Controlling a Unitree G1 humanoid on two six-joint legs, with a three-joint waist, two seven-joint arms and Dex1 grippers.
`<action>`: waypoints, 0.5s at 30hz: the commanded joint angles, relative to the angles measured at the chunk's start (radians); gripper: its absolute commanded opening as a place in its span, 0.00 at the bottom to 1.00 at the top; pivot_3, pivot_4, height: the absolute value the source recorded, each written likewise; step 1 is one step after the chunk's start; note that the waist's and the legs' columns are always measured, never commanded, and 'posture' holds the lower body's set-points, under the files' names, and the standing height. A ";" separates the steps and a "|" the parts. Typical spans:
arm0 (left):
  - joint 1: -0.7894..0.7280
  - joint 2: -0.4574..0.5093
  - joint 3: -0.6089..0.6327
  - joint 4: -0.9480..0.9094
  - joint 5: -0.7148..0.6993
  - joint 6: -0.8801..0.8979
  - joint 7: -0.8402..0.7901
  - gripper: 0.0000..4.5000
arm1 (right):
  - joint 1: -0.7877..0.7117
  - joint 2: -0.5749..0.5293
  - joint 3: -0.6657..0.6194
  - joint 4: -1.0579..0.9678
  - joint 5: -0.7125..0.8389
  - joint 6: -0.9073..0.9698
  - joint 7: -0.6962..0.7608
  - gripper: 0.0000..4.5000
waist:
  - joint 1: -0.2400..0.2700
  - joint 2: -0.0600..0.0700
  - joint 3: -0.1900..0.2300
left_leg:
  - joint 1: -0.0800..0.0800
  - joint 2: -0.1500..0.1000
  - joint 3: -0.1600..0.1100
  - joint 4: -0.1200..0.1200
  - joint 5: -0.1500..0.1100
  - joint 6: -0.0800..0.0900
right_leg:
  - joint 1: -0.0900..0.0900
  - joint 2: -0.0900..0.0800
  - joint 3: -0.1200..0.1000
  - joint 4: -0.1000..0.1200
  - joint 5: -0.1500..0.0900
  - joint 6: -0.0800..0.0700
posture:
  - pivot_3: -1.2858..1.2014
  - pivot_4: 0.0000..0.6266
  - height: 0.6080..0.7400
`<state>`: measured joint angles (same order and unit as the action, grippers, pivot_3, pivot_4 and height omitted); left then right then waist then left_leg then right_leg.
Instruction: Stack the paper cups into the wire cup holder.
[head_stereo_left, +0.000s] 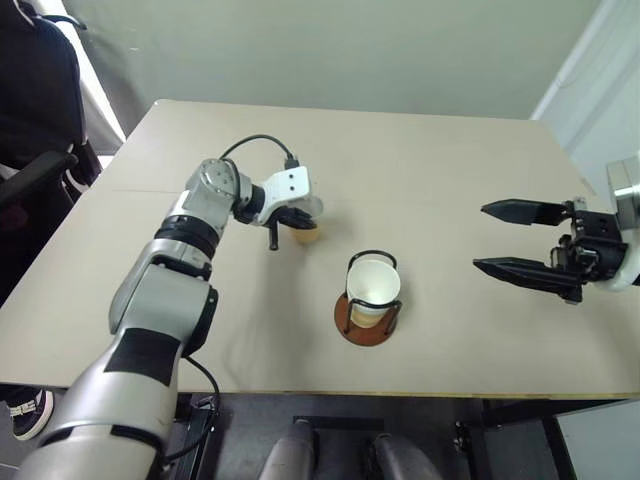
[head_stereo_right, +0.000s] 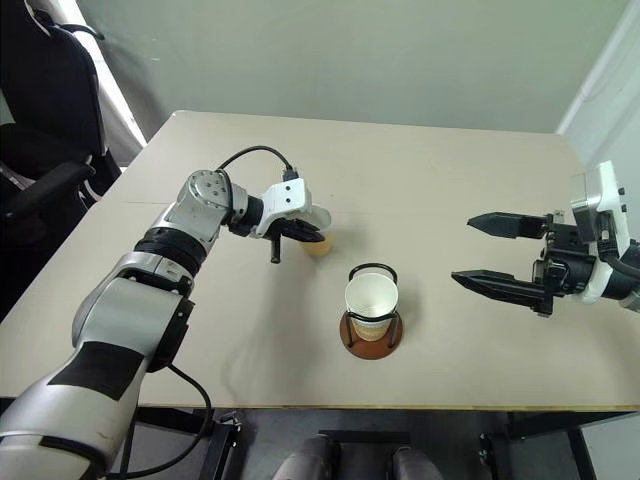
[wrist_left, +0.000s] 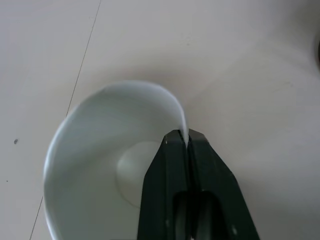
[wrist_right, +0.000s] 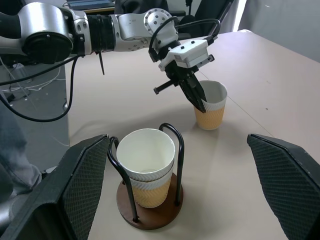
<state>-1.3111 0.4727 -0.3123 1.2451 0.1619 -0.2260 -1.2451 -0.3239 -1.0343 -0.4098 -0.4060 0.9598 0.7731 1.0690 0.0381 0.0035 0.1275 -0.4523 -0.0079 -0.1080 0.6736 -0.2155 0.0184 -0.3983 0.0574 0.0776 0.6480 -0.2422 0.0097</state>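
Observation:
A paper cup (wrist_right: 211, 112) with a white rim and tan lower wall stands upright on the table, left of and behind the wire cup holder (head_stereo_left: 365, 326). My left gripper (wrist_left: 186, 134) is shut on this cup's rim, one finger inside and one outside. The holder has a reddish-brown disc base and black wire loops, and stacked paper cups (wrist_right: 146, 155) sit nested in it, near the table's front edge. My right gripper (head_stereo_left: 480, 237) hovers open above the table to the holder's right, nothing between its fingers.
The beige table (head_stereo_left: 450, 150) has bare surface behind and on both sides of the holder. Its front edge runs just below the holder. A black chair (head_stereo_left: 40, 100) stands off the table's left side.

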 joint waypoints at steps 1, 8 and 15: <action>-0.045 0.010 0.048 -0.024 -0.020 -0.011 -0.045 0.01 | 0.008 -0.018 -0.053 -0.028 0.014 -0.006 -0.006 1.00 | 0.000 0.000 0.000 | 0.000 0.000 0.002 0.001 0.000 0.001 | 0.000 0.000 0.001 0.000 0.001 0.001 | 0.52 0.24 1.00; -0.108 0.056 0.108 -0.314 -0.258 0.151 -0.360 0.01 | 0.023 -0.025 -0.077 -0.027 0.015 -0.010 0.003 1.00 | 0.000 0.000 0.000 | -0.003 0.000 0.005 0.009 -0.004 0.009 | -0.001 -0.001 0.004 0.000 0.004 0.006 | 0.52 0.24 1.00; -0.104 0.200 -0.016 -0.880 -0.750 0.466 -0.369 0.01 | 0.008 -0.021 -0.058 -0.005 -0.007 -0.027 -0.002 1.00 | -0.004 0.001 0.000 | -0.002 -0.001 0.011 0.008 -0.005 0.012 | -0.001 -0.004 0.006 -0.001 0.004 0.007 | 0.52 0.24 1.00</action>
<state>-1.4213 0.6515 -0.2927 0.4826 -0.4684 0.1717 -1.5801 -0.2977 -1.0431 -0.4455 -0.4088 0.9558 0.7654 1.0712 0.0345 0.0042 0.1271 -0.4530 -0.0089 -0.0960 0.6818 -0.2202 0.0309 -0.3987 0.0531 0.0837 0.6471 -0.2380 0.0165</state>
